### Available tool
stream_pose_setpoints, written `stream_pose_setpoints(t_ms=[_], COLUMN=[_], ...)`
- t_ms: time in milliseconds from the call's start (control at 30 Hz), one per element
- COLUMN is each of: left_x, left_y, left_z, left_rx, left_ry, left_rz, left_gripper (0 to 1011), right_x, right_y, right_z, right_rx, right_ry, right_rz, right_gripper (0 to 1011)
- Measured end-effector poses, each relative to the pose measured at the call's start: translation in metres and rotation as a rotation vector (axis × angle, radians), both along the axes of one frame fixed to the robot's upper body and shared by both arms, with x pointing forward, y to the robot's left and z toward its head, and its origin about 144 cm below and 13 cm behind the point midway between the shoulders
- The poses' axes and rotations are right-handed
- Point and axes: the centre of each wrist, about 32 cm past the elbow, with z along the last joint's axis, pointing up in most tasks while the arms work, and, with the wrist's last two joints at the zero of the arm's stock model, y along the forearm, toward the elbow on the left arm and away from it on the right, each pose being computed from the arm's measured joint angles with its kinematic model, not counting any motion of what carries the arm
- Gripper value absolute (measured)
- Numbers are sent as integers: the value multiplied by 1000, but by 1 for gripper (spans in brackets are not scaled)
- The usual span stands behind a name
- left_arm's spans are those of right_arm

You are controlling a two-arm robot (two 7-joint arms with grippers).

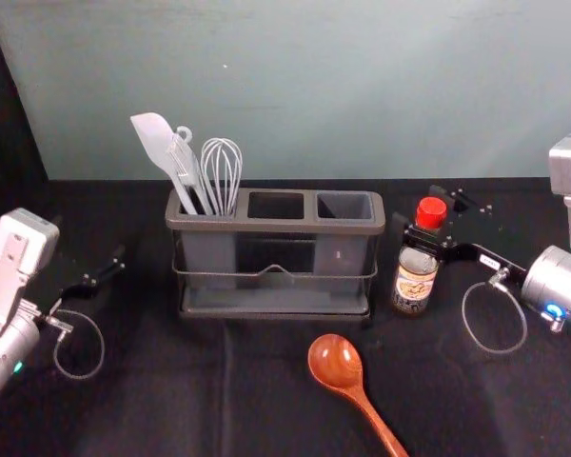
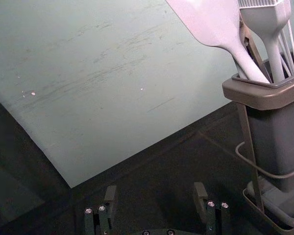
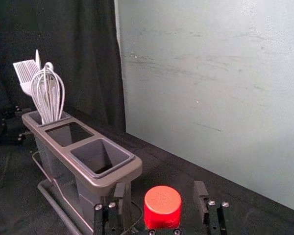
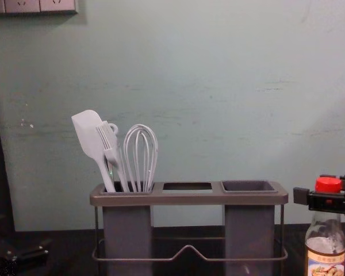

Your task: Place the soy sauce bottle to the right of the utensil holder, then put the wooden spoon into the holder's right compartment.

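Soy sauce bottle point(image 1: 415, 276): label point(image 4: 326, 268) has a band of characters up top & a food pic below; text too small to read. White tag point(image 1: 490, 262) on R arm by the gripper also has tiny print, unreadable.

Bottle is clear glass w/ red cap point(image 4: 328, 184), looks mostly see-through above the label. It's upright on the dark-cloth-covered table point(image 1: 171, 390), R of the utensil holder point(image 1: 276, 226), near its R end.

Right gripper point(image 1: 418, 208) is at cap/neck height, fingers spread either side of the bottle; right wrist view has the cap btwn them w/ gaps both sides, so no grip on it. Left gripper point(image 1: 103, 270) is out L of the holder, fingers wide apart in its wrist view, nothing held.

Wooden spoon point(image 1: 336, 362), glossy reddish-brown w/ visible grain, lies diag. on the table in front of the holder, bowl toward it. L compartment has spatula point(image 4: 87, 133), brush point(image 4: 110, 145) & whisk point(image 4: 141, 158), all light gray.

Cut off: spoon's handle end at head view's bottom edge, bottle's base at chest view's. Left gripper's dark parts blend w/ the cloth in head & chest views; holder's lower front is dim, hard to make out.
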Motion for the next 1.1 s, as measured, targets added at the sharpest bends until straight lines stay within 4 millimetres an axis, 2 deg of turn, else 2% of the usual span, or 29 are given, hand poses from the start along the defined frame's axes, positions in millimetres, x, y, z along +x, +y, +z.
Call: stream_pose_setpoints(t_ms=[200, 367, 667, 1100], left_x=[0, 0, 0, 0], left_y=[0, 0, 0, 0], left_z=[0, 0, 0, 0], left_rx=[0, 0, 0, 0], left_ry=[0, 0, 0, 0], left_rz=[0, 0, 0, 0], left_gripper=[1011, 1011, 1011, 1011], right_x=[0, -1, -20, -54], right_y=[0, 0, 2, -1], right_z=[0, 0, 6, 21], right_rx=[1, -1, -22, -73], right_ry=[0, -2, -45, -196], right_rz=[0, -2, -64, -162], right_gripper=[1002, 1003, 1002, 1003])
